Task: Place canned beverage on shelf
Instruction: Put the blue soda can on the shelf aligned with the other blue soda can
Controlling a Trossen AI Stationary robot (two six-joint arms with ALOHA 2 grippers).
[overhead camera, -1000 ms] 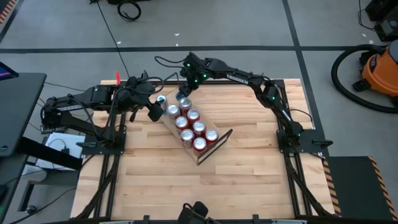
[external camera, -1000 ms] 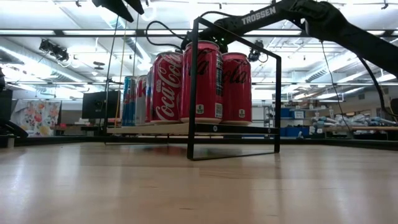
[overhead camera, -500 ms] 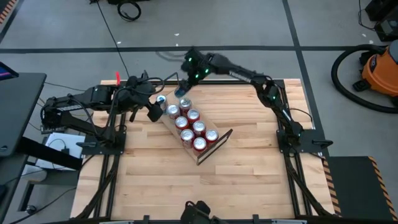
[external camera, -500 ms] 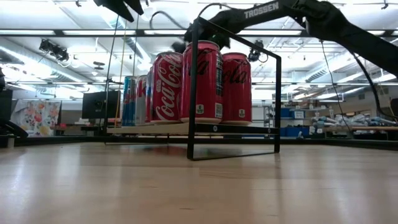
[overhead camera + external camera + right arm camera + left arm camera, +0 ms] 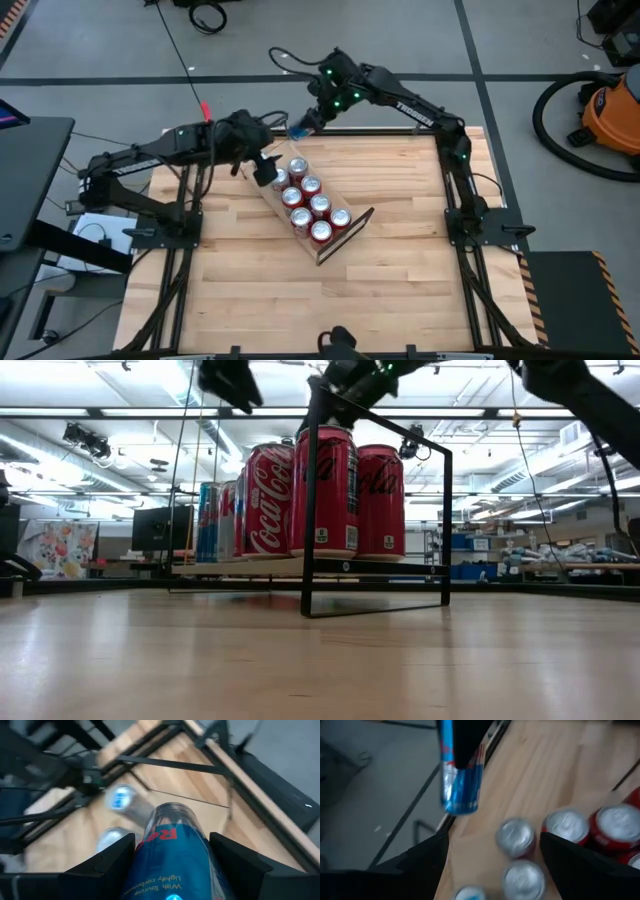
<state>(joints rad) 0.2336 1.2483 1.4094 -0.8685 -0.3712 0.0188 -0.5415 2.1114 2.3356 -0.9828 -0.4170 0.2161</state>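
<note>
Several red cans [image 5: 310, 207] fill the shelf [image 5: 345, 232], its long axis running diagonally across the table. Beyond, the left gripper [image 5: 262, 168] hovers, jaws apart. Farthest, the right gripper [image 5: 303, 124] clamps a slim blue can [image 5: 461, 780] above the table's far edge; its label is blurred.

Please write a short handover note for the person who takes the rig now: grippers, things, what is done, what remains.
Right gripper: shut on a blue can, held in the air over the table's far edge.
Left gripper: open, empty, above the shelf's far end.
Shelf: lies at an angle on the table, holding red cans in two rows.
Done: red cans placed.
Left: set the blue can on the shelf.
</note>
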